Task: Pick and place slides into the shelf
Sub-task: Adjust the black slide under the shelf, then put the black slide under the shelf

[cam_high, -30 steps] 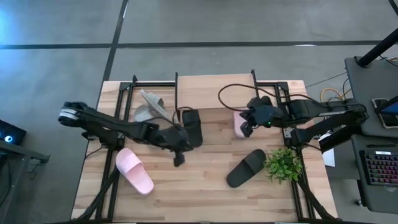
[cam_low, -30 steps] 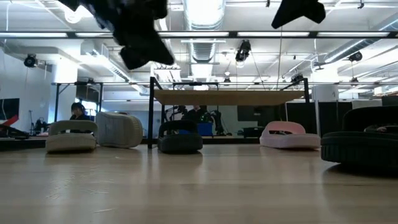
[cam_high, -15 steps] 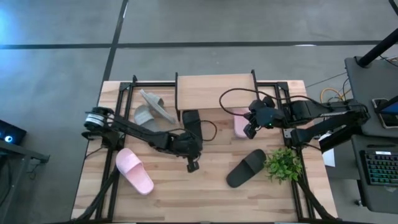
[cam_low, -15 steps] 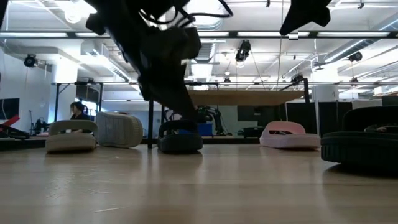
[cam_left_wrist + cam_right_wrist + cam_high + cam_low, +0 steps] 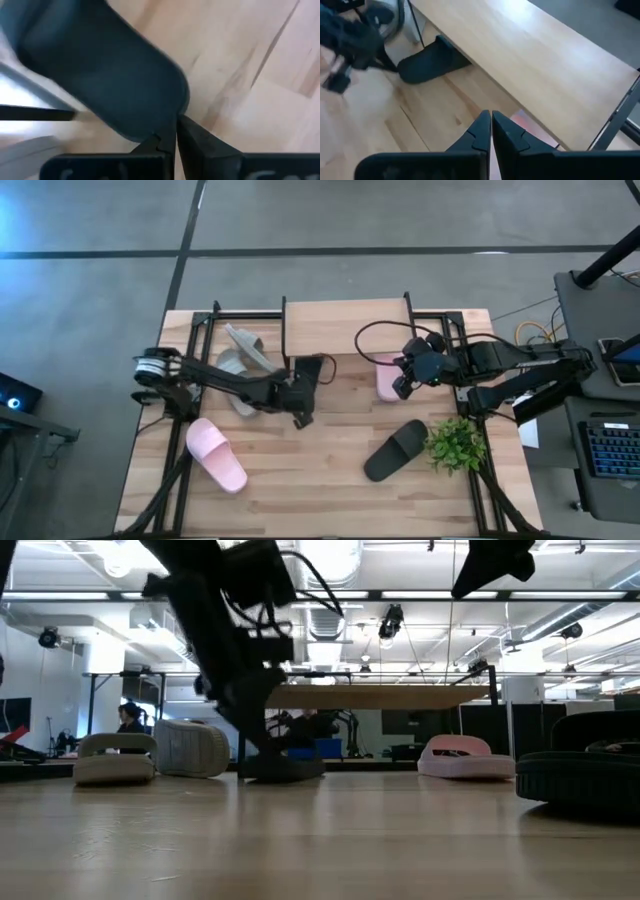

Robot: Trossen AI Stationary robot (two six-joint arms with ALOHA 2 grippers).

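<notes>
Two dark jointed arms, looping black cables, tapered black fingers [image 5: 481, 131]

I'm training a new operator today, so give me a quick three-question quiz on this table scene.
1. True or false: the left gripper is shut.
2. Which slide sandal lies beside the small green plant? A) pale pink B) black C) light grey
3. What does the closed left gripper touch under the light wood shelf?

Key: 1 true. 2 B, the black slide sandal. 3 The other black slide sandal, at its end.
</notes>
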